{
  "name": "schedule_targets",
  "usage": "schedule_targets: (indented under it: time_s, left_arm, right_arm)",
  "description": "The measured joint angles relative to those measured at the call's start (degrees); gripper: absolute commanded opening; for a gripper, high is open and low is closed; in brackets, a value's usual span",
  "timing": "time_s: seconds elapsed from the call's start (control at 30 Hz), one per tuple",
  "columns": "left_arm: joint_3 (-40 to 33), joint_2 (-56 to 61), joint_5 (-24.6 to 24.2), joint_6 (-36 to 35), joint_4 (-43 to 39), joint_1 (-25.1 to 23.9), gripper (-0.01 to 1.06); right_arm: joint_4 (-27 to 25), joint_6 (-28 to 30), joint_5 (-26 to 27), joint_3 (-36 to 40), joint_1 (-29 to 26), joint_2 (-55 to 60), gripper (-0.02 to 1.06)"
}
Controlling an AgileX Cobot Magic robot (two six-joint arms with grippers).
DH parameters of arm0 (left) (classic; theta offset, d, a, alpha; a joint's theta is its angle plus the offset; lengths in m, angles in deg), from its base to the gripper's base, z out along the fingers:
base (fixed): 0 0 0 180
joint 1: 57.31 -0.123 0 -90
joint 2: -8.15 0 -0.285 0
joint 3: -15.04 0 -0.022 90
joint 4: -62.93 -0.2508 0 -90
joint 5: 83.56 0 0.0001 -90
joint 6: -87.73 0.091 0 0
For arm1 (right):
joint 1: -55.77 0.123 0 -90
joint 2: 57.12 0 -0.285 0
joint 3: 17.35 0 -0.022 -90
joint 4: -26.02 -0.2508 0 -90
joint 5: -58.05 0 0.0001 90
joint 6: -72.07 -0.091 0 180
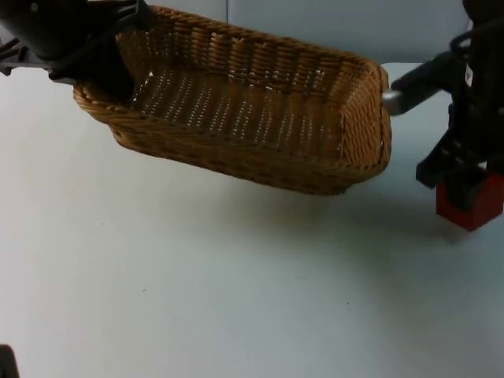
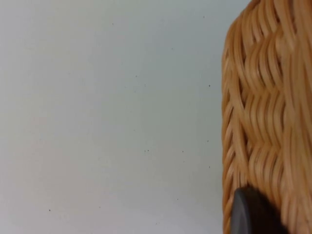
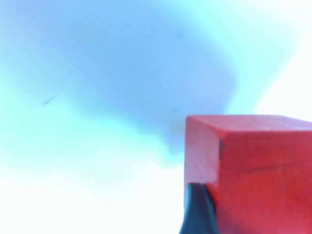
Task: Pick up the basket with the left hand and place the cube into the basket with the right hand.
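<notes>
A long woven wicker basket [image 1: 252,110] hangs tilted above the table, its shadow on the white top below. My left gripper [image 1: 106,75] is shut on the basket's left end rim. In the left wrist view the basket's woven wall [image 2: 268,117] runs close beside a black fingertip [image 2: 251,214]. At the right, my right gripper [image 1: 465,185] is shut on a red cube [image 1: 471,201], held just above the table to the right of the basket. In the right wrist view the red cube [image 3: 253,170] sits against a black fingertip [image 3: 199,212].
The white table top [image 1: 236,299] stretches toward the front below the basket. A grey partition wall [image 1: 331,24] stands behind the basket. A small dark object [image 1: 6,362] sits at the front left edge.
</notes>
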Motion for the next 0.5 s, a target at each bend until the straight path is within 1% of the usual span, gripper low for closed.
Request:
schedule_targets:
  time_s: [0.03,0.07,0.2,0.23,0.37,0.4,0.47,0.5]
  left_arm:
    - [0.00,0.00,0.00,0.00,0.78,0.00,0.00]
    - [0.00,0.00,0.00,0.00,0.78,0.00,0.00]
    - [0.00,0.00,-0.10,0.00,1.36,0.00,0.00]
    - [0.00,0.00,-0.10,0.00,1.36,0.00,0.00]
    - [0.00,0.00,-0.21,0.00,1.36,0.00,0.00]
    - [0.00,0.00,-0.21,0.00,1.36,0.00,0.00]
    - [0.00,0.00,-0.21,0.00,1.36,0.00,0.00]
    - [0.00,0.00,-0.21,0.00,1.36,0.00,0.00]
  right_arm:
    - [0.01,0.00,-0.31,-1.54,0.00,-0.80,0.22]
    - [0.01,0.00,-0.31,-1.54,0.00,-0.80,0.20]
    - [0.25,0.00,-1.96,-10.79,0.00,-3.81,0.19]
    - [0.25,0.00,-1.96,-10.79,0.00,-3.81,0.19]
    - [0.04,0.00,-5.13,-21.03,0.00,-5.07,0.19]
    - [0.04,0.00,-5.13,-21.03,0.00,-5.07,0.19]
    - [-3.33,0.77,-6.72,-26.38,0.00,-5.21,0.19]
    - [-6.80,1.81,-7.21,-28.59,-0.11,-5.21,0.19]
